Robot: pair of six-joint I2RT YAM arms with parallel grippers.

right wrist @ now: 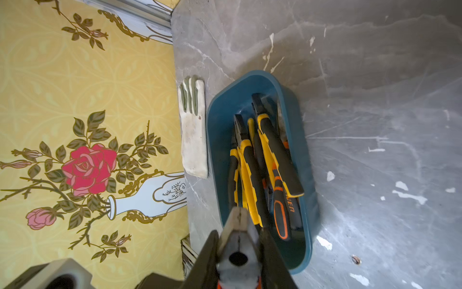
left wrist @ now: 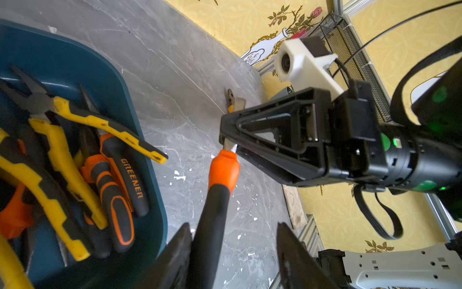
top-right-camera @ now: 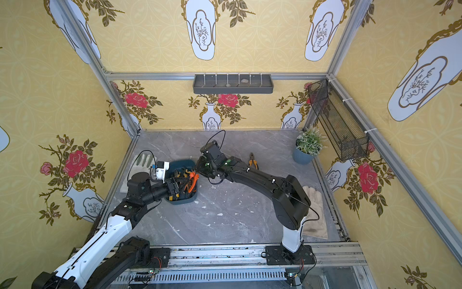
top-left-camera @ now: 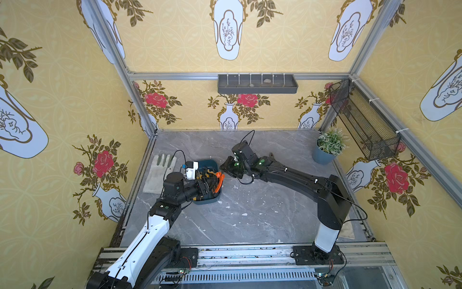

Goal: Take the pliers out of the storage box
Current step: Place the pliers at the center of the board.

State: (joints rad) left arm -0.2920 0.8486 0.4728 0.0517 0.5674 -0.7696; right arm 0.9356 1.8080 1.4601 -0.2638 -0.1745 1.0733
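Note:
The dark teal storage box (top-left-camera: 209,199) (top-right-camera: 186,200) stands left of the table's centre with several yellow-and-black and orange-and-black pliers (left wrist: 75,162) (right wrist: 260,160) piled in it. Another orange-handled pair of pliers (top-left-camera: 220,179) (left wrist: 223,170) hangs over the box's right rim. My right gripper (top-left-camera: 225,168) (right wrist: 239,232) is shut on its grey metal head. My left gripper (top-left-camera: 206,186) (left wrist: 233,226) is open around the black handle: the handle lies against one finger and the other finger stands well apart. One more pair of pliers (top-right-camera: 253,161) lies on the table behind my right arm.
A pale work glove (top-left-camera: 160,172) lies left of the box and another glove (top-right-camera: 315,212) at the table's right edge. A blue pot with a plant (top-left-camera: 325,150) stands at the back right under a black mesh basket (top-left-camera: 362,120). A grey tray (top-left-camera: 257,83) hangs on the back wall.

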